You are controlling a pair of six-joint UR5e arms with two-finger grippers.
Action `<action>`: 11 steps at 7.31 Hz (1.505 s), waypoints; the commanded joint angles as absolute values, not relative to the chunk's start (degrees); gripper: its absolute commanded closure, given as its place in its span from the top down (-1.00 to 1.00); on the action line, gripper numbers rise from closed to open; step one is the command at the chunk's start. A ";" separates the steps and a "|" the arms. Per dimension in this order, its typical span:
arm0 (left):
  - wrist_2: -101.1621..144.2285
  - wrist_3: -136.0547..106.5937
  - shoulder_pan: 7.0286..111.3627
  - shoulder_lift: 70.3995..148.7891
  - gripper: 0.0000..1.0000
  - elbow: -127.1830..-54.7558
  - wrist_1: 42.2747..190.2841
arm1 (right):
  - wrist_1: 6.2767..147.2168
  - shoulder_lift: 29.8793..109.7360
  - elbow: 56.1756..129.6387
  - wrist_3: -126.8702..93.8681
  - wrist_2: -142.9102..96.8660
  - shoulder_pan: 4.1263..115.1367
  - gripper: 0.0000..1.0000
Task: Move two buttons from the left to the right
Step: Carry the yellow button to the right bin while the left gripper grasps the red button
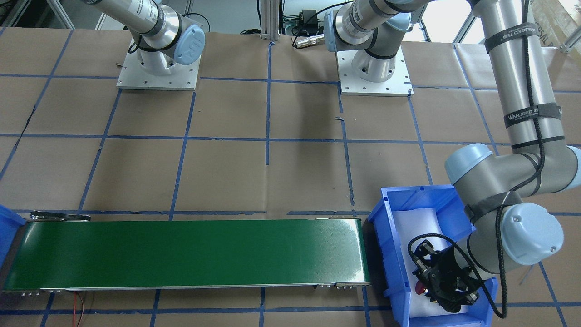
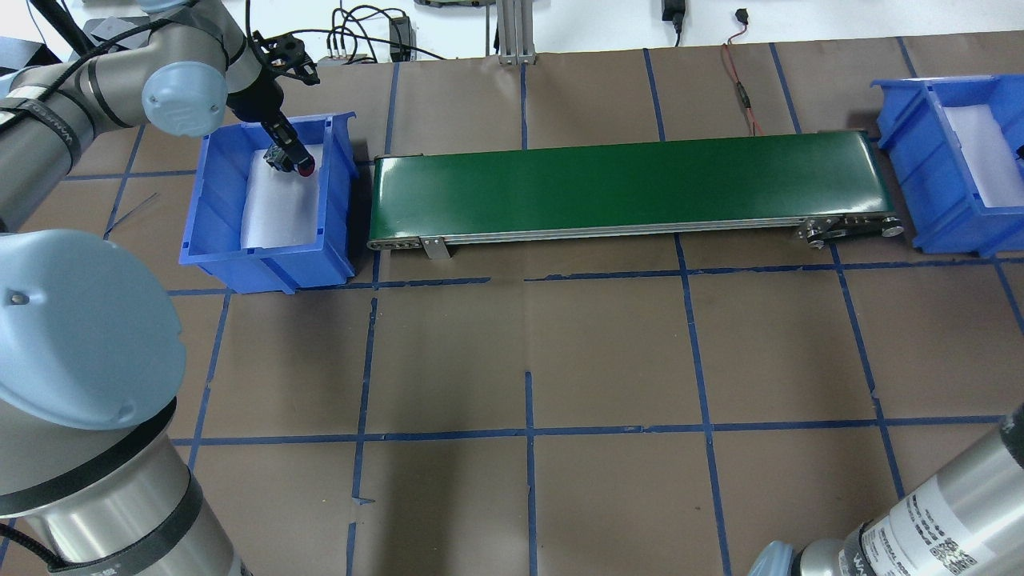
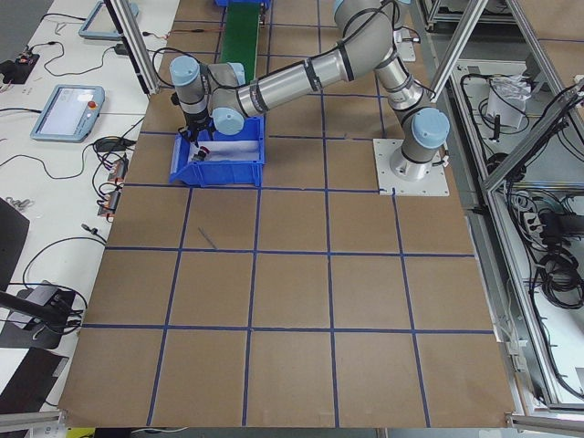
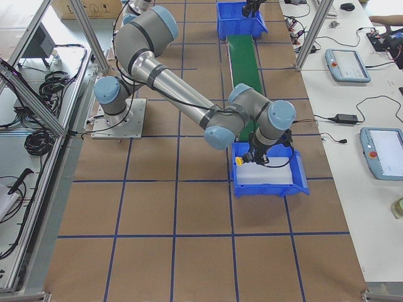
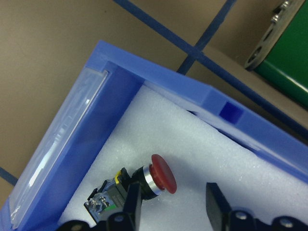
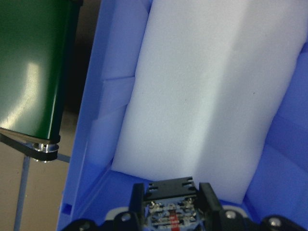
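In the left bin (image 2: 268,268), at the end of the belt (image 2: 632,188), you have the red button (image 5: 147,182) lying on its side on the white foam (image 5: 202,144). Its long axis runs across the bin, and the cap points toward the wall next to the belt. From the wrist camera you can see a glossy red mushroom cap, then a silver ring and a black collar. Behind these is a grey-black contact block with small metal terminals at the back.

The left end effector (image 5: 173,190) is down inside this bin, released, with its fingers spread. One finger (image 5: 134,204) crosses in front of the collar and the other stands clear beyond the cap, so the cap sits in the gap. You cannot tell whether the near finger touches the button.

At the other end of the belt, the right end effector (image 6: 171,193) is over the right bin (image 4: 271,187) and is grasping the yellow button (image 6: 171,207). Its fingers are clenched on either side of the contact block. The terminal face, with its screws, is turned toward the wrist camera, so that view hides the cap. In the right side view you can pick out the yellow cap (image 4: 240,161) sticking out at the side of the end effector, near the corner of the bin closest to the belt and the robot. That puts the long axis roughly level. The button hangs clear of the foam beneath it.

Both bins and the belt stand on the brown surface (image 2: 608,344), which is gridded with blue tape.
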State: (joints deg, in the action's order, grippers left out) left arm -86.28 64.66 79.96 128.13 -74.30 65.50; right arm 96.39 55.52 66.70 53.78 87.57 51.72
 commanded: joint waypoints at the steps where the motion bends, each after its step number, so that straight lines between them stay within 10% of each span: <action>1: -86.22 64.78 79.98 128.85 0.20 -74.36 64.60 | 100.18 52.83 66.53 53.79 87.28 51.68 -0.86; 11: -88.93 64.16 79.89 128.76 -0.53 -75.24 61.44 | 106.43 47.90 66.80 53.35 87.10 53.00 -0.86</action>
